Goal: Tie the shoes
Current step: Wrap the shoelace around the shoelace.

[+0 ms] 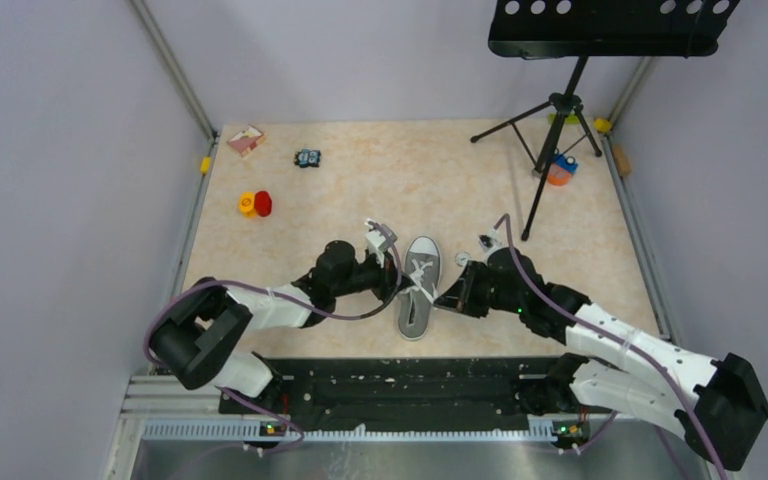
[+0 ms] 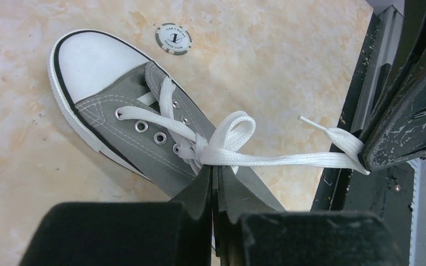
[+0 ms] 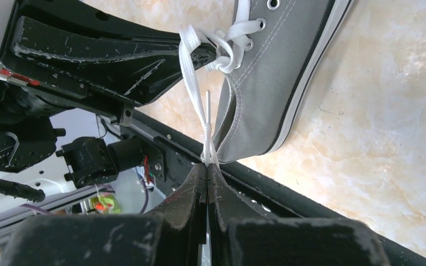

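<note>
The grey sneaker (image 1: 418, 290) lies mid-table, its white toe cap pointing away from the arm bases. In the left wrist view the shoe (image 2: 105, 111) shows a half-formed knot in its white laces (image 2: 227, 141). My left gripper (image 2: 216, 169) is shut, its tips pinching the lace right at the knot; it also shows in the top view (image 1: 398, 283). My right gripper (image 3: 207, 165) is shut on a doubled lace strand (image 3: 197, 94) pulled taut from the knot towards the near right; it also shows in the top view (image 1: 444, 300). The lace's aglet sticks out past the right fingers (image 2: 388, 138).
A poker chip (image 2: 173, 39) lies to the right of the toe. A music stand tripod (image 1: 558, 120) stands at the back right beside an orange-and-blue object (image 1: 560, 170). Red and yellow pieces (image 1: 255, 204), a card (image 1: 246, 139) and a small blue toy (image 1: 307, 157) lie at the back left. A black rail (image 3: 333, 199) runs along the table's near edge.
</note>
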Robot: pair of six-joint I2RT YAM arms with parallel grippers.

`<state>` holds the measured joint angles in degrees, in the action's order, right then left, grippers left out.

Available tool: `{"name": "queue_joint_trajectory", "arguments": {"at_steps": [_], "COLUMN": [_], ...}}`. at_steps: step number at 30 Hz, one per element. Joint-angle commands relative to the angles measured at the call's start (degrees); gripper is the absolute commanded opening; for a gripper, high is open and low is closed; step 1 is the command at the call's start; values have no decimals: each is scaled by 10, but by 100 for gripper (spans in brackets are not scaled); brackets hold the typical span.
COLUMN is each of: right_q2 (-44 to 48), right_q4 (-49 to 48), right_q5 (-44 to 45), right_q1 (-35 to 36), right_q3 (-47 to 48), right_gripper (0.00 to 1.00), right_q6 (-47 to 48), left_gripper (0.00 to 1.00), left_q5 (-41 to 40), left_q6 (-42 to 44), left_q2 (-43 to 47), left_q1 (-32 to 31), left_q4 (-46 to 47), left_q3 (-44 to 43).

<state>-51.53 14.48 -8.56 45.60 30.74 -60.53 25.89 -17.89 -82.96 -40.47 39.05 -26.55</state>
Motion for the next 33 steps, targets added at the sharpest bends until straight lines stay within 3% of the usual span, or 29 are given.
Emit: {"name": "queue_joint_trajectory", "arguments": {"at_steps": [1,12,24,28,33], "right_q2": [-8,-68,-113,-119,-124], "right_q4": [-23,-65,-68,-52,-9], "right_q5": [-25,-33,-20,-14,3], "right_q1": [5,5,-1,-2,-18], "right_q3": [3,3,12,25,54], "right_gripper": [0,0,0,25,40], "right_q6": [6,16,45,76,131], "left_gripper": [0,0,0,0,0], "left_q5": [-3,59,65,72,80], "left_q6": [0,-15,-8,-3,9], "left_q2": [19,3,14,12,19], "left_q1": [4,3,3,3,4], "left_q4": [25,29,21,7,-18], "left_q3": [5,-1,3,-2,-6]}}
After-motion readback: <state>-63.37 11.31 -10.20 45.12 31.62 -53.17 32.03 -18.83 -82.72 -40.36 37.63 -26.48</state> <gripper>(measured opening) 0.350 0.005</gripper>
